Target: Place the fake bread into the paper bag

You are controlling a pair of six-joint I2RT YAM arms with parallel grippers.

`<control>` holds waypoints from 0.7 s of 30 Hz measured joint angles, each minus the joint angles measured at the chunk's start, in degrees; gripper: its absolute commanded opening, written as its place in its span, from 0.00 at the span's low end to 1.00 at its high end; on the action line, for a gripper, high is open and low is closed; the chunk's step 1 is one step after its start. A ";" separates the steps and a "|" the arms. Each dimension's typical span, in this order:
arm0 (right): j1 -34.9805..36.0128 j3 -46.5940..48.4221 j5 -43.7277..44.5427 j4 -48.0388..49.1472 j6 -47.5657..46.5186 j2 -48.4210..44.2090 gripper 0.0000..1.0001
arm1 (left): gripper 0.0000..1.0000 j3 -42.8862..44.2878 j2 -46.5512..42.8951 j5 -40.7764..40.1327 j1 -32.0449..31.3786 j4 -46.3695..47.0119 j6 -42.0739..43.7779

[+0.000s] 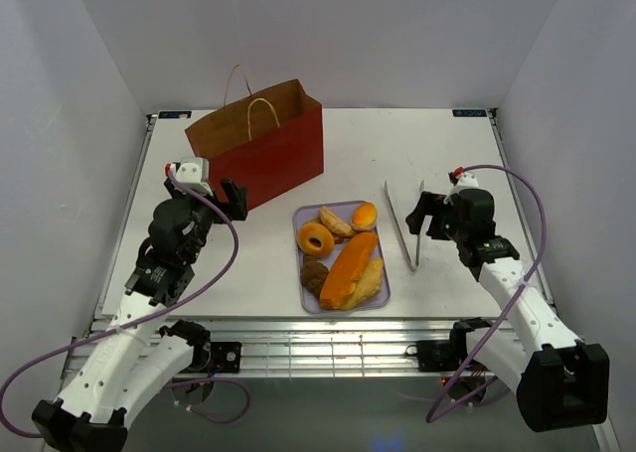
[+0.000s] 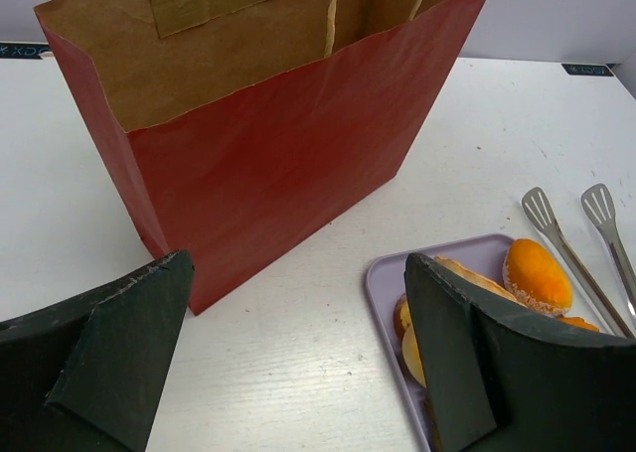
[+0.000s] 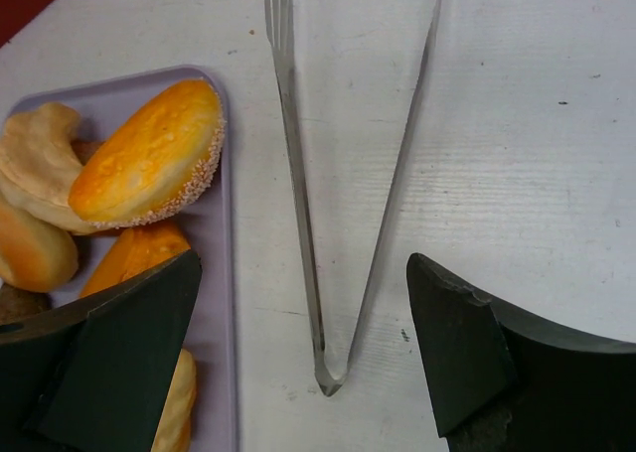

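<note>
End effectors, two, entered last.

1. Paper bag: red outside, brown inside, upright and open-mouthed at the far left of the tabletop. I cannot see down to its floor.
2. Lavender tray: centre of the tabletop, just right of the bag. It holds all the fake bread I can see, piled close: ring doughnut, orange bun, long loaf, a dark brown piece and paler pieces.
3. Metal tongs: flat on the tabletop just right of the tray, arms spread.
4. Surroundings: white, lightly scuffed tabletop with plain white walls on three sides.
5. Left end effector: fingers spread wide, holding nothing, near the bag's front face.
6. Right end effector: fingers spread wide, holding nothing, above the tongs.
</note>
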 measured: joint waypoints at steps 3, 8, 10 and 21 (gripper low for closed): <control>2.49 0.26 4.00 -0.02 -1.40 2.08 0.90 | 0.98 0.00 -0.13 -0.04 -0.02 -0.39 -0.04; 7.17 0.33 8.50 0.11 -3.17 7.06 0.90 | 0.98 0.00 -0.44 -0.13 -0.26 -0.87 -0.22; 7.43 0.24 9.49 0.57 -3.48 8.09 0.90 | 0.98 0.00 -0.70 -0.11 -0.33 -1.07 -0.26; 8.24 0.44 11.28 3.56 -5.27 16.15 0.90 | 0.98 0.00 -1.66 0.28 -0.92 -1.20 -0.48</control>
